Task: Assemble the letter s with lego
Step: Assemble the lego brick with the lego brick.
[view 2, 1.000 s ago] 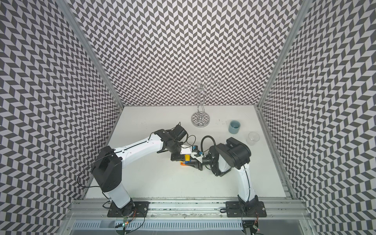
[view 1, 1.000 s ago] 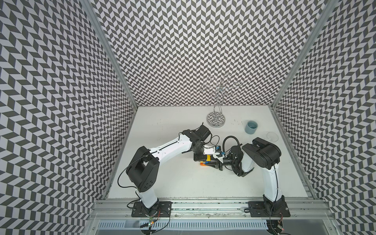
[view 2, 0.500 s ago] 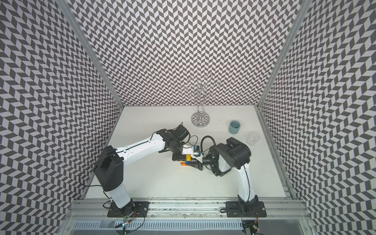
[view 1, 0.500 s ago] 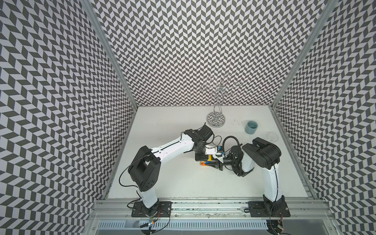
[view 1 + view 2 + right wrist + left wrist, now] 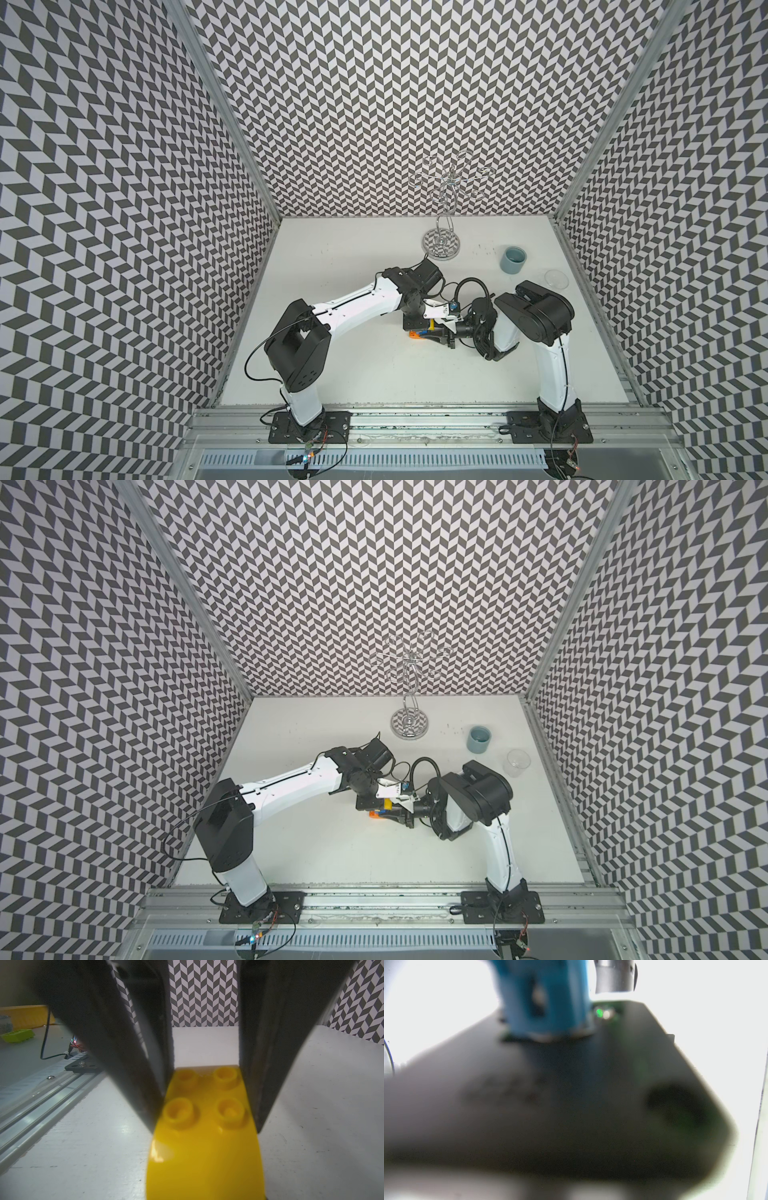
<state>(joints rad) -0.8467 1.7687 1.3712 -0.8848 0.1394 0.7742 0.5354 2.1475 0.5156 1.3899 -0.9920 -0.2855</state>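
The lego lies mid-table in both top views as a small cluster, orange brick (image 5: 412, 335) at its left end and yellow brick (image 5: 432, 325) at its right. My right gripper (image 5: 434, 333) reaches in low from the right. In the right wrist view it (image 5: 206, 1126) is shut on the studded yellow brick (image 5: 205, 1147), a finger on each side. My left gripper (image 5: 411, 326) points down at the cluster's far-left side. Its jaws are hidden and nothing shows in them. A blurred dark body with a blue connector (image 5: 546, 997) fills the left wrist view.
A wire stand (image 5: 441, 245) stands at the back of the table. A grey-blue cup (image 5: 513, 261) and a clear cup (image 5: 556, 279) are at the back right. The metal rail (image 5: 415, 419) runs along the front edge. Patterned walls close in three sides.
The left arm's wrist has shifted slightly to the right over the bricks. The right arm and the bricks have stayed where they were.
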